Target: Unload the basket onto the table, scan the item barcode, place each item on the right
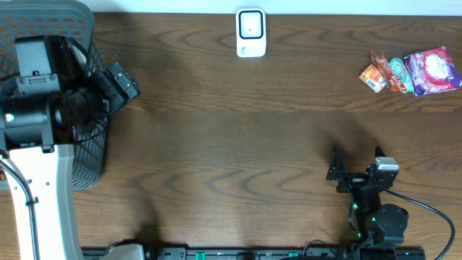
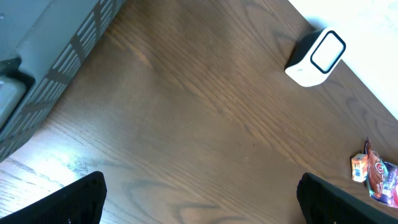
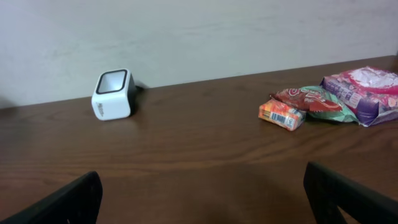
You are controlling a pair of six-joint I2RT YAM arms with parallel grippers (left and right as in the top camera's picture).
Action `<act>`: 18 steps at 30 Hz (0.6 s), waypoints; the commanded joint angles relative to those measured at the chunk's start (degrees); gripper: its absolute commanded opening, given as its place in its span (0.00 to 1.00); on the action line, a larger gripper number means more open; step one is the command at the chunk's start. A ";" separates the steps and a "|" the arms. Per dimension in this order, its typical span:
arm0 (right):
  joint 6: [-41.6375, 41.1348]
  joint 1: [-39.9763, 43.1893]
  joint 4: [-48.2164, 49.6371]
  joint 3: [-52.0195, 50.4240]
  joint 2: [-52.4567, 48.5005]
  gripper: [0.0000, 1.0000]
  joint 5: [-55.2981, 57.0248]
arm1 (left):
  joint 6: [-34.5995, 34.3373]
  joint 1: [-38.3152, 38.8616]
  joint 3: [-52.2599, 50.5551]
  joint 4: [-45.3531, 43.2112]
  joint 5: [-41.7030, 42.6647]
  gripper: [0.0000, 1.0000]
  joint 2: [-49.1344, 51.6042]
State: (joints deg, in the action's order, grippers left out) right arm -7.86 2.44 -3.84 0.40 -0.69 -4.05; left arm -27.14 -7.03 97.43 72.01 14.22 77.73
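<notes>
A white barcode scanner [image 1: 251,32] stands at the table's far edge, also in the left wrist view [image 2: 315,57] and the right wrist view [image 3: 113,94]. Three snack items lie at the far right: a small orange box [image 1: 373,78] [image 3: 283,114], a red-and-green packet [image 1: 395,74] [image 3: 317,101] and a pink bag [image 1: 433,71] [image 3: 367,93]. My left gripper [image 1: 121,81] [image 2: 202,205] hovers open and empty at the left, by the basket. Near the front right edge, my right gripper [image 1: 357,165] [image 3: 205,199] is open and empty, facing the snacks from a distance.
A grey mesh basket [image 1: 79,22] [image 2: 56,56] fills the far left corner under the left arm. Bare brown wood [image 1: 238,144] lies between the two arms. A pale wall rises behind the scanner in the right wrist view.
</notes>
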 commanded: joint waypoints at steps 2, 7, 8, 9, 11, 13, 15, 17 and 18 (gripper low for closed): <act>1.25 -0.31 -0.28 -0.11 0.39 0.99 0.92 | 0.52 -0.17 0.20 0.24 -0.59 0.98 -0.13; 3.37 -0.28 -0.33 -0.11 0.39 0.99 1.53 | 0.52 -0.20 0.20 0.24 -0.59 0.98 -0.13; 4.66 -0.31 -0.37 -0.11 0.39 0.99 1.55 | 0.52 -0.20 0.20 0.24 -0.59 0.98 -0.13; 5.27 -0.33 -0.37 -0.11 0.39 0.99 1.55 | 0.52 -0.20 0.20 0.22 -0.59 0.98 -0.13; 7.15 -0.83 -0.44 -0.11 0.39 0.99 1.60 | 0.52 -0.20 0.20 0.24 -0.59 0.98 -0.13; 8.52 -1.64 -0.44 -0.11 0.39 0.99 1.62 | 0.52 -0.17 0.20 0.24 -0.59 0.98 -0.13; 8.79 -2.08 -0.46 -0.11 0.39 0.99 1.60 | 0.52 -0.20 0.20 0.22 -0.59 0.98 -0.13; 8.76 -2.34 -0.46 -0.11 0.39 0.99 1.60 | 0.52 -0.17 0.20 0.24 -0.59 0.98 -0.13; 8.79 -2.51 -0.48 -0.11 0.39 0.99 1.60 | 0.55 -0.20 0.20 0.24 -0.59 0.98 -0.13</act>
State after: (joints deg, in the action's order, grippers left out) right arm -0.95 0.84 -3.95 0.40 -0.69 -2.98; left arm -27.14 -7.03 97.43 72.03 14.22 77.73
